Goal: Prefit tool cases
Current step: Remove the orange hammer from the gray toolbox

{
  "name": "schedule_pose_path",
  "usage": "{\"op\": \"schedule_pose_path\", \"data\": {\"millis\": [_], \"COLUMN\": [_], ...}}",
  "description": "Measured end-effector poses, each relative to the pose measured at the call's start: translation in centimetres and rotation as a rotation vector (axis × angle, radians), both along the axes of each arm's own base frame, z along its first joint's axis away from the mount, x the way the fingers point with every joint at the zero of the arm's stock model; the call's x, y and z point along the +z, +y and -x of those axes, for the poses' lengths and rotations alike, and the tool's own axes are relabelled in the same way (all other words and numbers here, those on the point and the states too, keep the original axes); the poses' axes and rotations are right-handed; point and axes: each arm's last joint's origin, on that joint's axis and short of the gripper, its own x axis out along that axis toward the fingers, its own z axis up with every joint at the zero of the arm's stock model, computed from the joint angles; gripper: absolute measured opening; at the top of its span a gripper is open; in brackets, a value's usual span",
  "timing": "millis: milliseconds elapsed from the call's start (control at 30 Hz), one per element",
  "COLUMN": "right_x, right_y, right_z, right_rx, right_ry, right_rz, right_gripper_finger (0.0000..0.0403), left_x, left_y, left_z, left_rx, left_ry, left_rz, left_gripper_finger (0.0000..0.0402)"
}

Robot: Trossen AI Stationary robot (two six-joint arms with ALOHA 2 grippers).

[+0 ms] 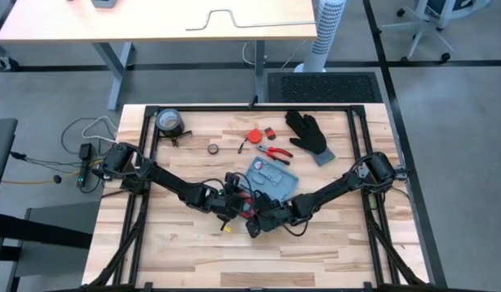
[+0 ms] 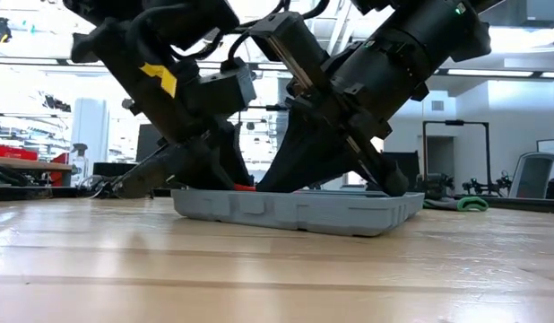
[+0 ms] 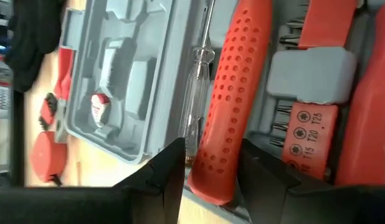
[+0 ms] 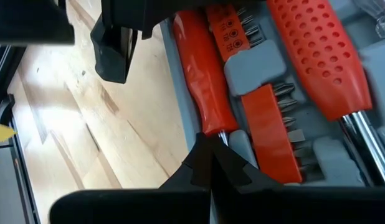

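tool case lies open mid-table; my left gripper is spread around the red dotted handle, right gripper pinched closed at another red handle.

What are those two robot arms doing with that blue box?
Both arms have reached to the middle of the table and are working over the open tool case, which lies flat on the wood. The left tool has its fingers spread on either side of an orange dotted handle sitting in the case. The right tool is shut, with its tip at another orange handle in its slot. A black glove, pliers and tape lie loose nearby.
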Motion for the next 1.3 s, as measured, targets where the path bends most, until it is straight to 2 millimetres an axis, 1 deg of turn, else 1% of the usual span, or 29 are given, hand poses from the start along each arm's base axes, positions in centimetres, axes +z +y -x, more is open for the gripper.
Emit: {"op": "schedule_pose_path", "data": {"millis": [100, 267, 433, 533, 667, 733, 833, 867, 1000, 1100, 1200, 1300], "right_x": [0.0, -0.1, -0.1, -0.1, -0.2, -0.2, -0.3, -0.3, -0.2, 0.4, 1.3, 2.6], "right_y": [0.0, 0.3, 0.4, 0.4, 0.5, 0.5, 0.5, 0.5, 0.5, 0.5, 0.5, 0.5], "right_z": [0.0, 0.2, 0.3, 0.3, 0.4, 0.4, 0.5, 0.5, 0.4, 0.5, 0.8, 1.0], "right_rx": [0.000, 0.009, 0.012, 0.016, 0.019, 0.022, 0.032, 0.033, 0.037, 0.045, 0.048, 0.063], "right_ry": [0.003, 0.010, 0.015, 0.015, 0.022, 0.025, 0.032, 0.033, 0.031, 0.019, 0.011, -0.018], "right_rz": [-0.005, -0.010, -0.009, -0.006, -0.004, -0.002, 0.000, -0.001, -0.005, -0.015, -0.016, -0.004], "right_gripper_finger": [0.0001, 0.0001, 0.0001, 0.0001, 0.0001, 0.0001, 0.0001, 0.0001, 0.0001, 0.0001, 0.0001, 0.0001], "left_x": [0.0, 0.0, -0.1, -0.2, -1.2, -1.7, -1.7, -1.7, -1.0, -0.4, 0.5, 1.3], "left_y": [0.5, 1.8, 2.9, 3.3, 3.2, 3.1, 2.6, 2.5, 2.1, 2.0, 1.6, 1.5], "left_z": [-0.3, -0.7, -0.9, -1.0, -1.0, -1.1, -1.0, -0.9, -1.1, -1.4, -1.9, -2.5], "left_rx": [-0.011, -0.026, -0.013, -0.011, 0.026, 0.042, 0.046, 0.047, 0.063, 0.086, 0.099, 0.111], "left_ry": [-0.001, 0.008, 0.014, 0.020, 0.040, 0.050, 0.052, 0.049, 0.062, 0.084, 0.068, 0.041], "left_rz": [0.045, 0.185, 0.252, 0.296, 0.315, 0.322, 0.325, 0.321, 0.348, 0.392, 0.420, 0.435], "left_gripper_finger": [0.0129, 0.0129, 0.0129, 0.0129, 0.0125, 0.0111, 0.0077, 0.0076, 0.0076, 0.0076, 0.0076, 0.0067]}}
